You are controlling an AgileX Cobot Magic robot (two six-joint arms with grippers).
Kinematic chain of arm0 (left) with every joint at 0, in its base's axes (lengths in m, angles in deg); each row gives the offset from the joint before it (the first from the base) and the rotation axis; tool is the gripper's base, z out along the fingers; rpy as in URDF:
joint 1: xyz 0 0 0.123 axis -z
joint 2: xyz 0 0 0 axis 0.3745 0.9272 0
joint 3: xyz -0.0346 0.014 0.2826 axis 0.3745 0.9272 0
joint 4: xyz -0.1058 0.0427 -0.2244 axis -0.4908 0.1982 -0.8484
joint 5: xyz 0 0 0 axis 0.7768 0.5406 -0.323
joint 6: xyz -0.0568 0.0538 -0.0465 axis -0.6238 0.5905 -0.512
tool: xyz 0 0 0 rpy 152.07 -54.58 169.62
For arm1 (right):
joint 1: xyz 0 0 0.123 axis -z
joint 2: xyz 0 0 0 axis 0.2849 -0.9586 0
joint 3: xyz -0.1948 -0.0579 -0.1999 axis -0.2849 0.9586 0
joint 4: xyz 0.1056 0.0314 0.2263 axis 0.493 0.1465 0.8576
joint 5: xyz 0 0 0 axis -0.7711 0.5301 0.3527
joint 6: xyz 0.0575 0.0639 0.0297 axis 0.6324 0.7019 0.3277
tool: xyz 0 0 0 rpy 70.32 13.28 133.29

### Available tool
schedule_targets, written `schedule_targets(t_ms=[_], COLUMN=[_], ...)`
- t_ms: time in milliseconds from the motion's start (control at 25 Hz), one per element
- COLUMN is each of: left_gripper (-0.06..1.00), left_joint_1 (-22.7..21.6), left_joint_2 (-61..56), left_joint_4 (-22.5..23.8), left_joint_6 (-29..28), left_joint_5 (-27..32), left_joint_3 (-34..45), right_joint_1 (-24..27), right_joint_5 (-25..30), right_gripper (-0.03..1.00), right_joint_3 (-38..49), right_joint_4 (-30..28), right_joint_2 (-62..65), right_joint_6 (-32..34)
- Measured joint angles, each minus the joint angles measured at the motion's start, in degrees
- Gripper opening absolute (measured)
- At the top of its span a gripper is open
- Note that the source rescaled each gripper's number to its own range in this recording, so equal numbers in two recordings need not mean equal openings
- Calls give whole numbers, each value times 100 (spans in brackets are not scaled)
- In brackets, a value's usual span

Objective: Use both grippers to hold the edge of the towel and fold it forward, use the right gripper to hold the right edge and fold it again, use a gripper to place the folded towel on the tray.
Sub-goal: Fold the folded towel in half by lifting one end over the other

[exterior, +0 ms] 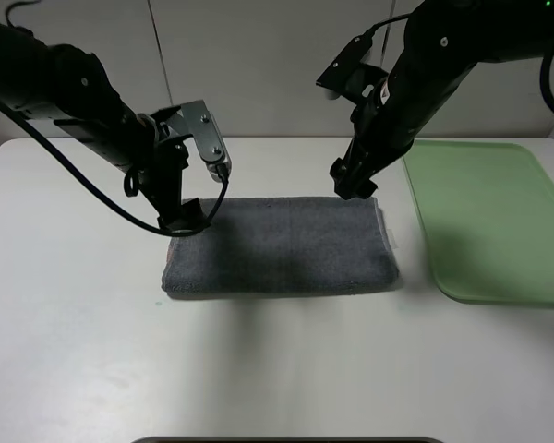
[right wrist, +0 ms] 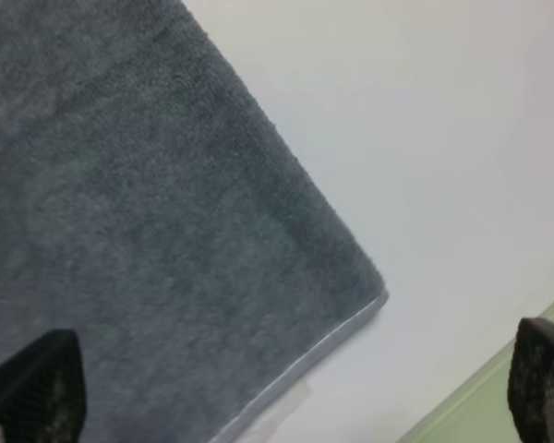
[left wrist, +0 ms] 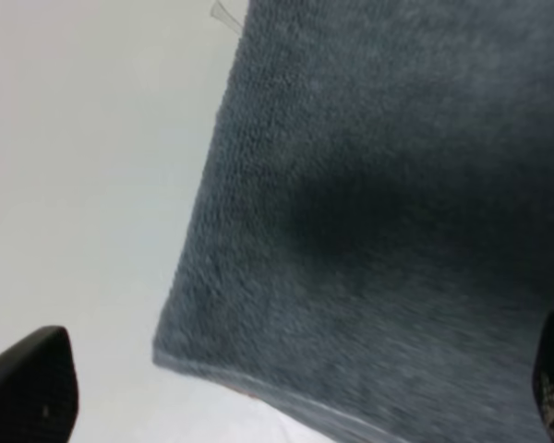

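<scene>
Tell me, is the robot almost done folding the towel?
Done: the towel lies folded once into a grey strip. In hand: nothing; the left gripper and right gripper hang open over its far corners. Left: fold the right edge over, then put it on the green tray, which holds no towel yet.

Illumination is bright and even, apparently from overhead. Soft, diffuse shadows fall on the dark grey terry-cloth towel (exterior: pixel 277 245) and the matte white tabletop (exterior: pixel 258 369). The exterior view is sharp. Both wrist views are soft and slightly blurred.
</scene>
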Motion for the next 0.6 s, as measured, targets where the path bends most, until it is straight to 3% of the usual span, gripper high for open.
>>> schedule_targets(t_ms=[280, 600], left_gripper=[100, 100], left_joint_1=[0, 0], left_joint_2=[-1053, -2423], left_joint_4=[216, 318], left_joint_6=[-1294, -2593], left_joint_5=[1155, 1834], left_joint_3=[0, 0], right_joint_1=[0, 0], right_joint_5=[683, 1610], right_gripper=[100, 100], right_joint_3=[0, 0], right_joint_4=[609, 1475], right_joint_2=[394, 655], right_joint_6=[488, 614])
